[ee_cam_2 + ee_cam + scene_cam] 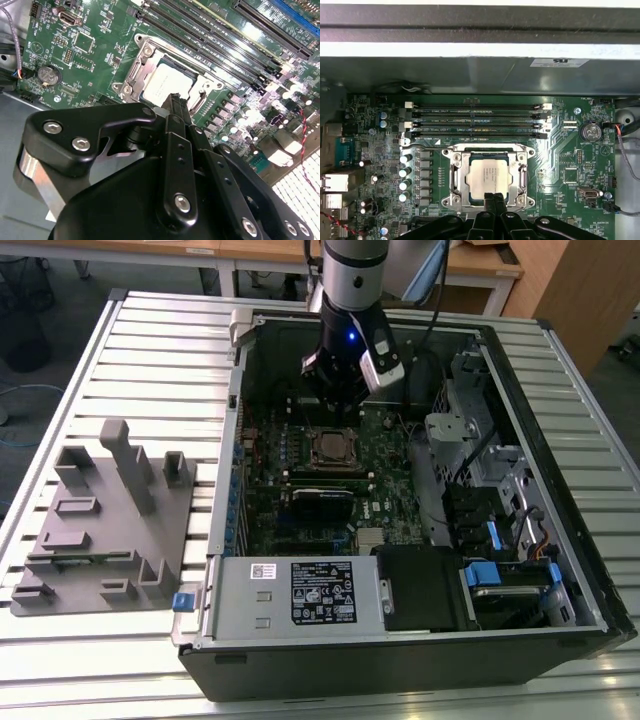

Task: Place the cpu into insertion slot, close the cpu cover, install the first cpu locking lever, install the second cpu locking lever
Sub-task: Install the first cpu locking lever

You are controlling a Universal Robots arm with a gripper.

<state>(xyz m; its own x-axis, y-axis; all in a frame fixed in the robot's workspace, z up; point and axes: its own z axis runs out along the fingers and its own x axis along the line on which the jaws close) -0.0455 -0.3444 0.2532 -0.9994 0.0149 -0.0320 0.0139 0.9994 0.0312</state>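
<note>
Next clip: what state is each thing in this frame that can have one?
cpu: lying in the insertion slot, metal top up.
cpu cover: down flat around the cpu.
tool: shut, holding nothing, tips at the cpu's edge.
computer case: lying on its side, side panel off.

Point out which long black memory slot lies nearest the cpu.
The slot running alongside the cpu; the others lie beyond it, toward the case wall.
</note>
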